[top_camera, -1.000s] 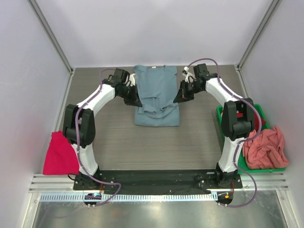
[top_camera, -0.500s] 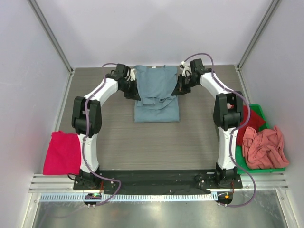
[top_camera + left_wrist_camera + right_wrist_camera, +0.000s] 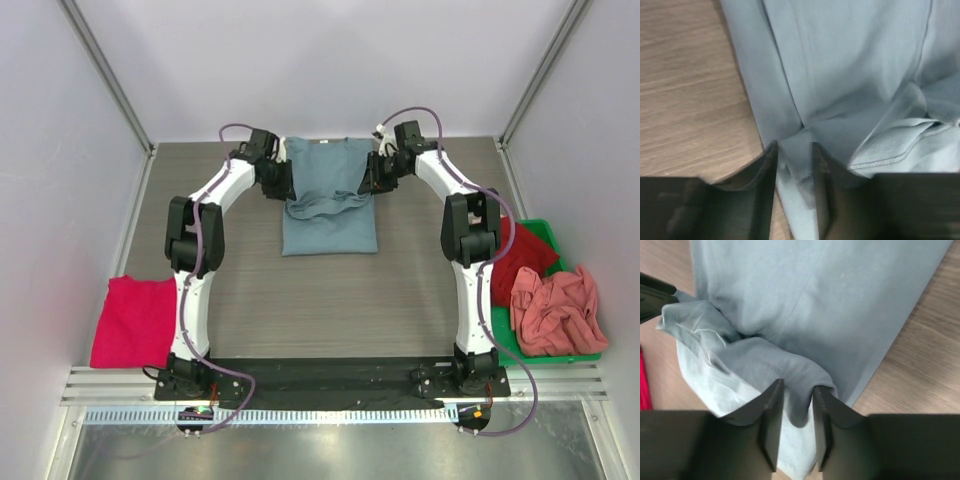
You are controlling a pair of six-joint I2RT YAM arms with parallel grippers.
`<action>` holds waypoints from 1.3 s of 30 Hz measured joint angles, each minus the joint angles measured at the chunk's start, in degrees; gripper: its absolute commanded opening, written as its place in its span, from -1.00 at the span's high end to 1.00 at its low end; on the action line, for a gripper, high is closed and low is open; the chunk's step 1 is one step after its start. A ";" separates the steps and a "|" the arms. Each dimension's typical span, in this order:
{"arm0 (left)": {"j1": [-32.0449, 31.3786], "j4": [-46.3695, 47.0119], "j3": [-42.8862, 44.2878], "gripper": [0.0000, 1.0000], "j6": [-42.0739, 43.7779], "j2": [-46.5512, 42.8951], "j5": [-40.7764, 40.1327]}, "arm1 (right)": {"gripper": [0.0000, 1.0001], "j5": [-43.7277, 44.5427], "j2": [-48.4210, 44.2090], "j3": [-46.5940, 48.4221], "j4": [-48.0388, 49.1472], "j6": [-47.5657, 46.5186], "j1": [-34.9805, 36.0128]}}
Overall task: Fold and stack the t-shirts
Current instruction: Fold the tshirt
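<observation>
**Step in hand: lengthwise fold of grey shirt (image 3: 330,235).**

1. Position. The grey shirt lies flat at the far centre of the tabletop (image 3: 240,290). Its long axis runs near-to-far, with the collar end at the far edge.
2. Left jaws. These sit at the shirt's L edge, approx. mid-length. The wrist view shows both fingers (image 3: 771,170) almost closed, with a narrow gap filled by a pinch of grey cloth.
3. Right jaws. These sit at the R edge, opposite the left jaws. The fingers (image 3: 772,410) are likewise almost closed, with a bunched fold of grey cloth between them.
4. Cloth between the grips. A slack band sags across the shirt from one grip to the other. The near part lies flat on the tabletop.
5. Key relation. The uncovered part of the shirt lies on the far side of both jaws, toward the collar. We judge the held band must travel along the long axis, away from the bases. Each arm is nearest its own edge, so neither leads.
6. Risk. We judge that uneven travel L vs. R would skew the fold line.
7. Other shirts. The magenta shirt (image 3: 132,320) lies folded at near L. The salmon shirt (image 3: 557,310) and red shirt (image 3: 527,252) are at the bin (image 3: 466,262), near R, both unfolded.
</observation>
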 measured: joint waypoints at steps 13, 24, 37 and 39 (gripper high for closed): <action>1.14 -3.21 -7.41 -0.43 1.29 -15.04 -9.05 | 0.03 3.96 -13.92 -9.09 -0.46 -3.63 -3.13; 2.49 -0.94 -32.61 -0.36 -5.88 -21.73 11.23 | -0.03 -6.12 -20.11 -33.16 0.13 0.50 -7.39; 2.47 5.53 -34.27 -0.31 -13.51 -15.56 18.71 | -0.04 -12.90 -16.20 -37.31 2.19 4.81 -7.04; 2.47 5.62 -33.86 -0.30 -13.86 -15.02 19.02 | -0.04 -13.31 -16.20 -38.18 2.47 5.25 -7.04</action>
